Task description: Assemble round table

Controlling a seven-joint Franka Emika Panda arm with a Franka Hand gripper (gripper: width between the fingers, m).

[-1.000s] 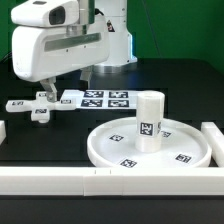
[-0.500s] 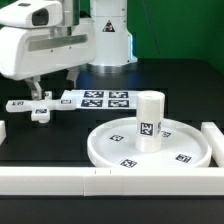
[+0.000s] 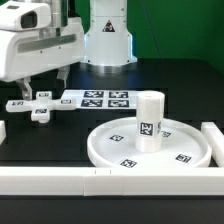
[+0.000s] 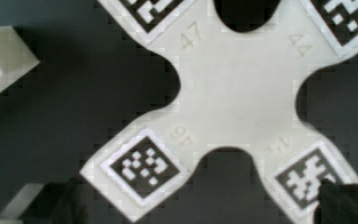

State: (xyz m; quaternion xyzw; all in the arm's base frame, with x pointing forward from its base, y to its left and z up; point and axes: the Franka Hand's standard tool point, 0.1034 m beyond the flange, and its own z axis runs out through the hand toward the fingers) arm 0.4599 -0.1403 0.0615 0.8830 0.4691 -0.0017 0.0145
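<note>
Starting at the upper left of the exterior view, the gripper (image 3: 45, 86) is hanging off the big white hand, pointing straight down at the table. Its dark fingers (image 3: 27, 86) are standing spread apart, with nothing between them. Directly beneath, at the left edge of the frame, the small cross-shaped piece (image 3: 36, 104) is lying flat on the black table (image 3: 60, 140), clear of the fingertips.

The wrist view is showing the cross-shaped piece (image 4: 238, 100) filling the frame, with black-and-white square tags at the ends of its arms. Faint raised marks are showing near its centre.

Moving right in the exterior view, the marker board (image 3: 100, 99) is lying just beside the cross, towards the centre of the frame.

At lower right, the large round disc (image 3: 115, 150) is resting flat with its rim up. The short post (image 3: 150, 120) is standing upright on its middle and showing one tag on its side. All the tags are patterns only, with no letters to read.

White border rails (image 3: 60, 181) are running along the bottom edge.
</note>
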